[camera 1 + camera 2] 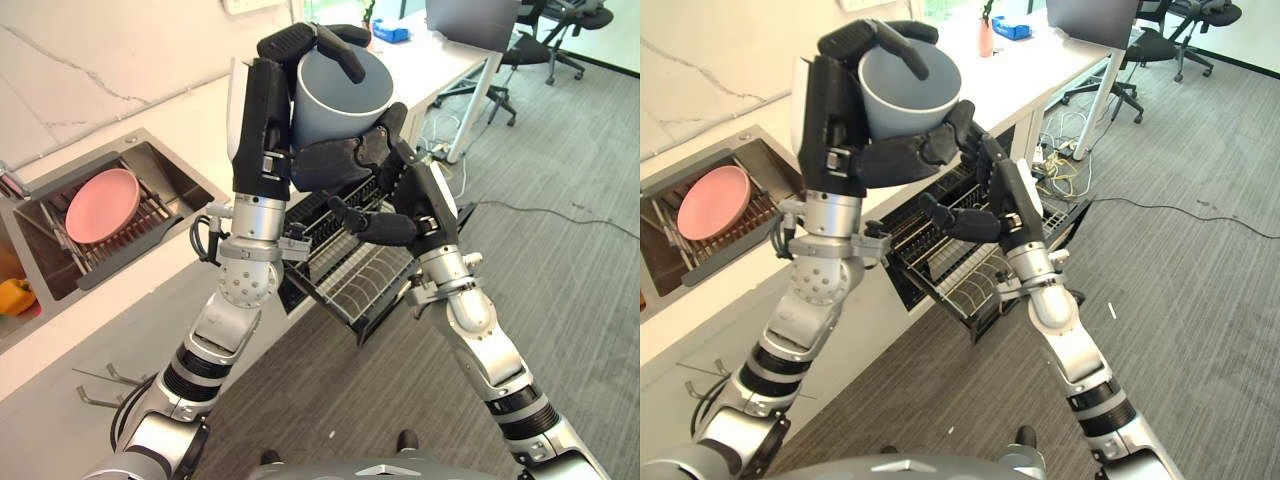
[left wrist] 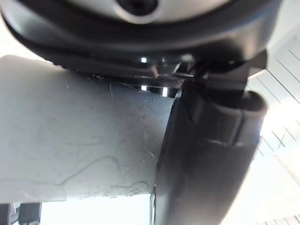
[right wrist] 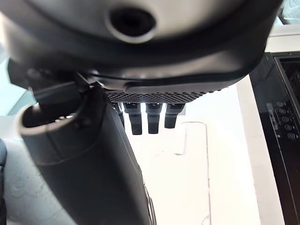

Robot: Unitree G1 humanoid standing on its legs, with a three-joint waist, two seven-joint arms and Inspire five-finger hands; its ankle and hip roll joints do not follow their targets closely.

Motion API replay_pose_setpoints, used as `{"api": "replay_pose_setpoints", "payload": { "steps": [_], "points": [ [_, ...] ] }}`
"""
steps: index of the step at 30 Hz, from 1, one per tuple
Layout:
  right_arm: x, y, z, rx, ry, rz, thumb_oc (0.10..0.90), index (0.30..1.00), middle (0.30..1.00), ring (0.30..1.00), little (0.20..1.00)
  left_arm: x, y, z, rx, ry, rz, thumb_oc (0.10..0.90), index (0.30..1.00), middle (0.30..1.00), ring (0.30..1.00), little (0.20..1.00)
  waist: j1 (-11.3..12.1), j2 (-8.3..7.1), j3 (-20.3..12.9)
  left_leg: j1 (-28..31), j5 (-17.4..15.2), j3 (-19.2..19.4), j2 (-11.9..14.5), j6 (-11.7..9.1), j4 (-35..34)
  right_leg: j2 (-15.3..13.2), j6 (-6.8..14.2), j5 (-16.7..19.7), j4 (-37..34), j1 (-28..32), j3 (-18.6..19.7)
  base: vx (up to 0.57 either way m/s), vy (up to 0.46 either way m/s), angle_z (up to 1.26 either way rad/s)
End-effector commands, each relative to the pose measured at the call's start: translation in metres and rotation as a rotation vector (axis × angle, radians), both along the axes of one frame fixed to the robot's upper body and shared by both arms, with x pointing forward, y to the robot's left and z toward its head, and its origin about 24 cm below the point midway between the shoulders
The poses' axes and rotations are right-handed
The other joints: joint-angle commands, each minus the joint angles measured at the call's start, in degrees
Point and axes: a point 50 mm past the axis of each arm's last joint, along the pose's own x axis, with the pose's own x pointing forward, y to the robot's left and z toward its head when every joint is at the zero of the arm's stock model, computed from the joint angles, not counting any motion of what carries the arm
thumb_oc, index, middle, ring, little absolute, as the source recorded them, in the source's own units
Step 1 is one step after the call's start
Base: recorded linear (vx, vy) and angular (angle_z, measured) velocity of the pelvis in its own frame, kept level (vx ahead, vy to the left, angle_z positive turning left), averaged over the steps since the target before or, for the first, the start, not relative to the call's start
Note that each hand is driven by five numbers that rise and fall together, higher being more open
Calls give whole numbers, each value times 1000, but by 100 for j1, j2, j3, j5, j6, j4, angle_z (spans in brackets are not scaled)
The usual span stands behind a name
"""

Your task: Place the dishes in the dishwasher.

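Left hand [image 1: 270,110] gripping grey bowl [image 1: 340,95], above dishwasher rack [image 1: 345,265]

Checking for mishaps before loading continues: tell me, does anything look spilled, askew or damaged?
Nothing stands out. The grey bowl is upright in the left hand, with the right hand just below it, above the pulled-out dishwasher rack. The pink plate rests in the sink rack.

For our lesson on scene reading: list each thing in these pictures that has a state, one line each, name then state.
grey bowl: held up, upright, empty inside
left hand: shut on the grey bowl
right hand: open, fingers clear of the bowl
dishwasher rack: pulled out
pink plate: lying in the sink rack
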Motion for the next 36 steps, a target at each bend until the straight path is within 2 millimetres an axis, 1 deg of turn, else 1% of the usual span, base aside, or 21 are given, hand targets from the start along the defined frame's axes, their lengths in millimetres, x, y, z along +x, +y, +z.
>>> {"api": "replay_pose_setpoints", "payload": {
  "steps": [1, 3, 4, 5, 6, 9, 10, 12, 15, 18, 21, 22, 23, 25, 26, 28, 29, 30, 31, 34, 36],
  "points": [
    [-5, 6, 47, 151, -213, 51, 800, 900, 900, 900, 900, -1, -9, 23, -9, -113, -63, 400, 300, 300, 300, 300, 99, 43, -388, 6, -147, -318, -3, 39, 14, -93, 208, -574, 62, 363, -121, 0, 0, 0],
    [-5, 8, 47, 166, -209, 60, 800, 900, 900, 900, 900, -1, -10, 22, -2, -108, -64, 400, 300, 300, 300, 300, 97, 44, -390, 7, -146, -316, -1, 40, 14, -92, 206, -578, 62, 368, -121, 0, 0, 0],
    [-7, 11, 51, 226, -207, 91, 800, 900, 900, 900, 900, 0, -15, 17, 23, -93, -59, 400, 300, 300, 300, 300, 101, 39, -390, 4, -141, -334, 4, 36, 14, -75, 195, -585, 62, 384, -127, 0, 0, 0],
    [-7, 11, 51, 226, -207, 91, 800, 900, 900, 900, 900, 0, -15, 17, 23, -93, -59, 400, 300, 300, 300, 300, 101, 39, -390, 4, -141, -334, 4, 36, 14, -75, 195, -585, 62, 384, -127, -14, -35, 1],
    [-8, 13, 52, 281, -195, 114, 800, 900, 900, 900, 900, 0, -18, 13, 31, -80, -60, 400, 300, 300, 300, 300, 106, 33, -383, 1, -134, -344, 5, 36, 14, -66, 188, -580, 62, 382, -125, 0, 0, 0],
    [-8, 13, 52, 282, -194, 115, 800, 900, 900, 900, 900, 0, -18, 13, 32, -80, -60, 400, 300, 300, 300, 300, 106, 31, -384, 2, -134, -345, 6, 36, 14, -66, 188, -581, 62, 383, -126, 0, 0, 0],
    [-13, 24, 51, 419, -124, 234, 800, 900, 900, 900, 900, 1, -24, 4, 89, -60, -45, 400, 300, 300, 300, 300, 127, 8, -376, -16, -124, -347, 9, 27, 14, -57, 179, -577, 62, 375, -135, 0, 0, 0],
    [-15, 25, 51, 428, -116, 252, 800, 900, 900, 900, 900, 1, -25, 3, 95, -58, -38, 400, 300, 300, 300, 300, 124, 3, -378, -16, -120, -347, 10, 25, 14, -57, 180, -577, 62, 378, -142, 0, 0, 0],
    [-21, 37, 53, 496, -64, 357, 800, 900, 900, 900, 900, 2, -29, -3, 144, -46, -16, 400, 300, 300, 300, 300, 130, -19, -377, -19, -116, -341, 9, 11, 14, -50, 174, -570, 62, 374, -148, 0, 0, 0],
    [-24, 45, 57, 535, -48, 412, 800, 900, 900, 900, 900, 4, -33, -7, 162, -32, -15, 400, 300, 300, 300, 300, 131, -22, -373, -30, -115, -342, 11, 7, 14, -58, 173, -561, 62, 375, -160, 0, 0, 0],
    [-24, 45, 57, 535, -48, 413, 800, 900, 900, 900, 900, 5, -33, -7, 162, -32, -14, 400, 300, 300, 300, 300, 131, -22, -371, -30, -114, -343, 11, 7, 14, -58, 173, -561, 62, 375, -160, 0, 0, 0],
    [-27, 52, 67, 561, -72, 456, 800, 900, 900, 900, 900, 6, -37, -13, 197, -15, -14, 400, 300, 300, 300, 300, 142, -17, -377, -30, -113, -337, 10, 5, 14, -56, 175, -560, 63, 371, -153, 0, 0, 0],
    [-28, 54, 70, 570, -83, 462, 800, 900, 900, 900, 900, 7, -39, -15, 207, -12, -14, 400, 300, 300, 300, 300, 142, -21, -365, -28, -113, -331, 10, 3, 14, -57, 175, -562, 64, 373, -152, 0, 0, 0],
    [-28, 54, 72, 577, -90, 462, 800, 900, 900, 900, 900, 8, -40, -18, 216, -4, -14, 400, 300, 300, 300, 300, 146, -23, -367, -24, -113, -324, 11, 1, 14, -58, 175, -562, 65, 377, -153, 0, 0, 0],
    [-29, 54, 76, 602, -111, 455, 800, 900, 900, 900, 900, 9, -42, -24, 234, 17, -15, 400, 300, 300, 300, 300, 143, -21, -367, -20, -115, -320, 9, 3, 14, -57, 173, -564, 66, 381, -150, 0, 0, 0],
    [-29, 54, 76, 602, -111, 455, 800, 900, 900, 900, 900, 9, -42, -24, 234, 17, -15, 400, 300, 300, 300, 300, 143, -21, -367, -20, -115, -320, 9, 3, 14, -57, 173, -564, 66, 381, -150, 0, 0, 0],
    [-30, 52, 82, 638, -133, 431, 698, 747, 747, 747, 747, 11, -46, -34, 252, 57, -22, 400, 300, 300, 300, 300, 129, -6, -370, -16, -120, -324, 7, 8, 14, -56, 169, -568, 68, 382, -147, 0, 0, 0],
    [-31, 51, 86, 665, -157, 415, 400, 300, 300, 300, 300, 12, -49, -38, 265, 71, -25, 400, 300, 300, 300, 300, 121, -2, -367, -8, -124, -324, 3, 13, 14, -58, 170, -561, 71, 382, -137, 0, 0, 0],
    [-32, 46, 92, 673, -200, 400, 400, 300, 300, 300, 300, 12, -51, -43, 275, 84, -32, 400, 300, 300, 300, 300, 113, 4, -361, -7, -127, -327, 8, 16, 14, -61, 172, -565, 73, 385, -141, 0, 0, 0],
    [-32, 35, 93, 702, -246, 306, 400, 300, 300, 300, 300, 13, -53, -54, 298, 124, -40, 400, 300, 300, 300, 300, 87, 16, -359, -1, -134, -328, 11, 22, 14, -60, 178, -574, 72, 407, -153, 0, 0, 0],
    [-32, 34, 94, 711, -254, 293, 400, 300, 300, 300, 300, 13, -53, -56, 299, 130, -43, 400, 300, 300, 300, 300, 86, 14, -365, 3, -139, -329, 12, 24, 14, -60, 178, -576, 72, 409, -157, 0, 0, 0]
  ]
}}
